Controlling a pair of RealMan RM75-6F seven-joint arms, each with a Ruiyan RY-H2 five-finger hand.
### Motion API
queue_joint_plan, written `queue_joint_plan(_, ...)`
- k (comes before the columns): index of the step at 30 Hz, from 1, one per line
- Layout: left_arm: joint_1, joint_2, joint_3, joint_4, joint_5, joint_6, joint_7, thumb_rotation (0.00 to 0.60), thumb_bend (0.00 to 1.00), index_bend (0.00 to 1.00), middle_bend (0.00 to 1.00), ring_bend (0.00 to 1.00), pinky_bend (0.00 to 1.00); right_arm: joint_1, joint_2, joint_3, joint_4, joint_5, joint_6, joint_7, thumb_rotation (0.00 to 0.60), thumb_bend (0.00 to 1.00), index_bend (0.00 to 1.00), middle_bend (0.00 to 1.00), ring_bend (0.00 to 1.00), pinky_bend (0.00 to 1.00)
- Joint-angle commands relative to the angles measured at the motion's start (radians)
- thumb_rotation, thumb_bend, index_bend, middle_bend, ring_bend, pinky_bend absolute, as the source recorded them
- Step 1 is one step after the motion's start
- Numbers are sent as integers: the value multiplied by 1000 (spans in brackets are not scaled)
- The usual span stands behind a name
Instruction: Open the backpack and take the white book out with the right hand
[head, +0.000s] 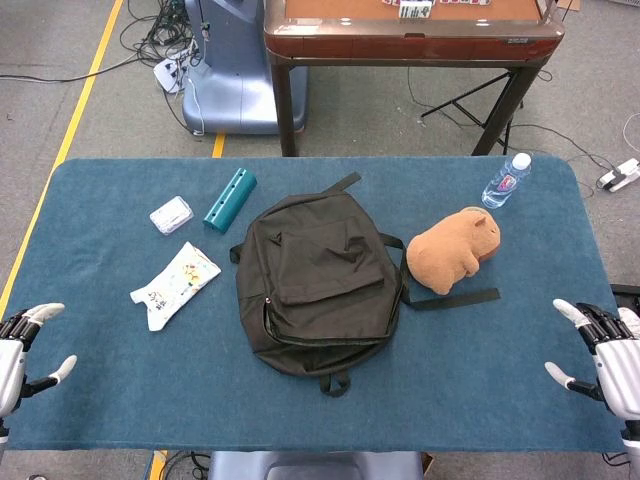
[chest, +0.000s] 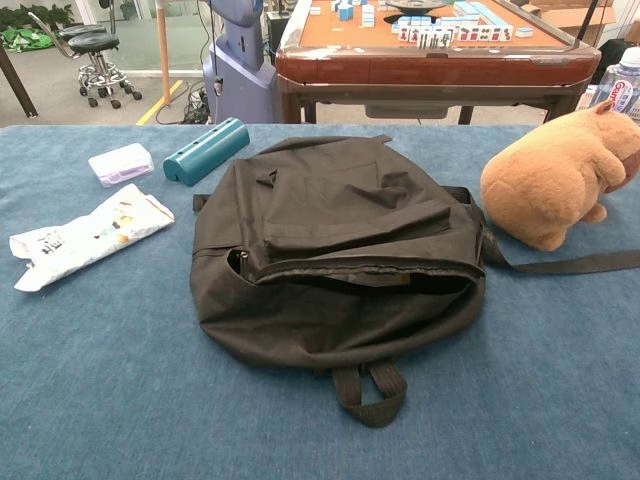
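We see the black backpack (chest: 335, 255) lying centred on the blue table (chest: 100, 400), plush capybara (chest: 555, 180) at two o'clock.

Matt black cloth backpack (head: 315, 285), fuzzy plush toy (head: 455, 250), napped blue tablecloth (head: 500, 380).

white book: hidden, inside backpack (head: 315, 280) cannot tell | left hand (head: 22, 345), right hand (head: 605, 350): cut off by head-view edges | water bottle (chest: 622, 80): cut off, chest view, far right

No print is readable (water bottle (head: 507, 181) label blurred).
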Motion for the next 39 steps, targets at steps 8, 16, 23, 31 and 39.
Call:
queue_joint_plan(8,-16,-10,-2,3,1,-21,-2,600,244,276,257,222,239,9,-1,11,-4,9,-2,-11,600,136,160,259,170,215)
queue_joint_plan(16,-39,-4,-3,13,20,-45,-32,600,243,276,257,222,239,1,2,13,-5,-3,31,-15,600,136,160,259,170,215)
queue_joint_plan(23,-97,14,-7,0,73,-97,-63,600,243,276,257,222,239,2,19,22,-28,-16,53,-35,600,136,160,259,170,215)
queue_joint_plan(31,-209,-7,-12,-22,176,-184,-111,600,243,269,257,222,239,18,21,36,-40,-21,50,-45,600,136,159,259,170,215)
queue_joint_plan(39,-382,-116,-31,9,222,-360,-113,600,243,244,257,222,239,50,42,46,-66,-40,26,-78,600,136,160,259,170,215)
